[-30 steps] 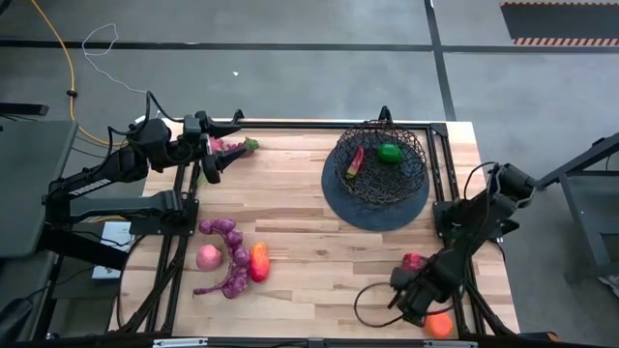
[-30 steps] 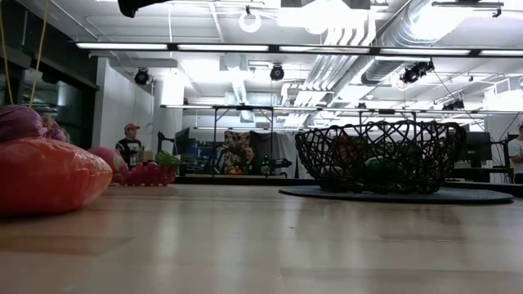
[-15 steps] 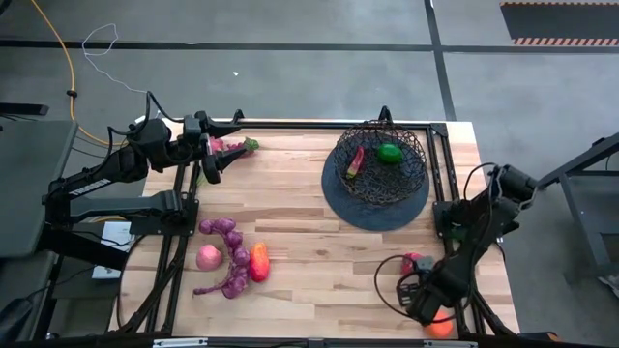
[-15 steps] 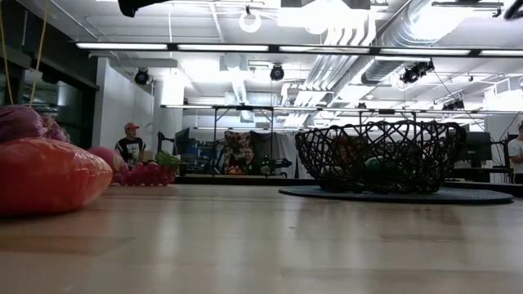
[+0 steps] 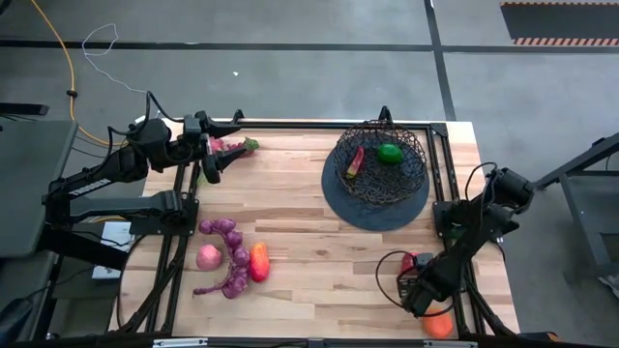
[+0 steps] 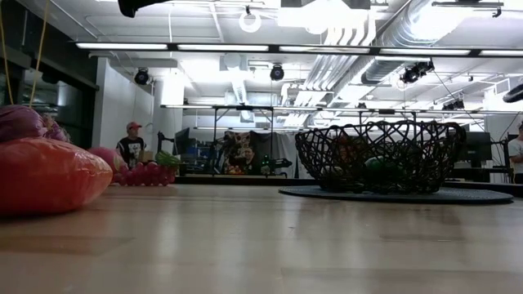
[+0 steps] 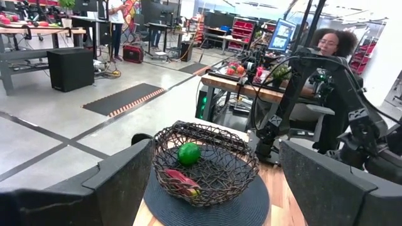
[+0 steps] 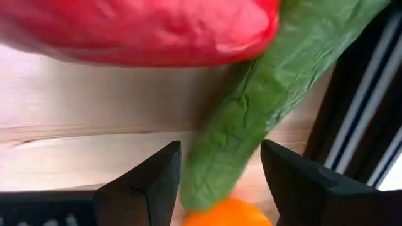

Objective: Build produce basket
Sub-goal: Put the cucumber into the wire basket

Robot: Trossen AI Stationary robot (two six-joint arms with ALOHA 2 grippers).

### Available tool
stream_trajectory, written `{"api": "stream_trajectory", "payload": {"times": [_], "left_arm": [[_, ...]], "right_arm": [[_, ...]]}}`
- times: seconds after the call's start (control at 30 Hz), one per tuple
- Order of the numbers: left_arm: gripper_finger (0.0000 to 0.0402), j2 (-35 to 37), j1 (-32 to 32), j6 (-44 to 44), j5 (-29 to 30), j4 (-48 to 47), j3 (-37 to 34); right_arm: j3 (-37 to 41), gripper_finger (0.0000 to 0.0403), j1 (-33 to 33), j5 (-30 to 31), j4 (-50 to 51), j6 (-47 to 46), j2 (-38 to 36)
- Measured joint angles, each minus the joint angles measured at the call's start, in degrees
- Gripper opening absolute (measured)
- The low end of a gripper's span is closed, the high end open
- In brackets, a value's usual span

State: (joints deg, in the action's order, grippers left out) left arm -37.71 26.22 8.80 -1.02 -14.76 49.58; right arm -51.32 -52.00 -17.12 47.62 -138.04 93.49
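Two pieces in round black wire-mesh basket (image 5: 379, 161). Right gripper (image 5: 414, 289) half-spread, empty, over green toy piece; pickup step. Next: lower, straddle, clamp. Left gripper (image 5: 209, 155) wide apart, waiting.

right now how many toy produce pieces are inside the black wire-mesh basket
2 show: a round green piece on the side of the black wire-mesh basket away from the arms, and a long red piece toward the left arm. Others may hide behind the mesh.

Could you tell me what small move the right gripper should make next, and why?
Probably ease the right gripper forward and close on the green piece. Its fingers stand open around that piece's end, with the red piece just beyond, and nothing is held yet.
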Motion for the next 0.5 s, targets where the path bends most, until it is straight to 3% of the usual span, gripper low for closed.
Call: {"api": "stream_trajectory", "payload": {"times": [0.5], "left_arm": [[0.0335,0.0,0.0,0.0,0.2,0.0,0.0]], "right_arm": [[5.1,0.0193,2.5,-0.8,-6.2,0.9,-0.3]]}}
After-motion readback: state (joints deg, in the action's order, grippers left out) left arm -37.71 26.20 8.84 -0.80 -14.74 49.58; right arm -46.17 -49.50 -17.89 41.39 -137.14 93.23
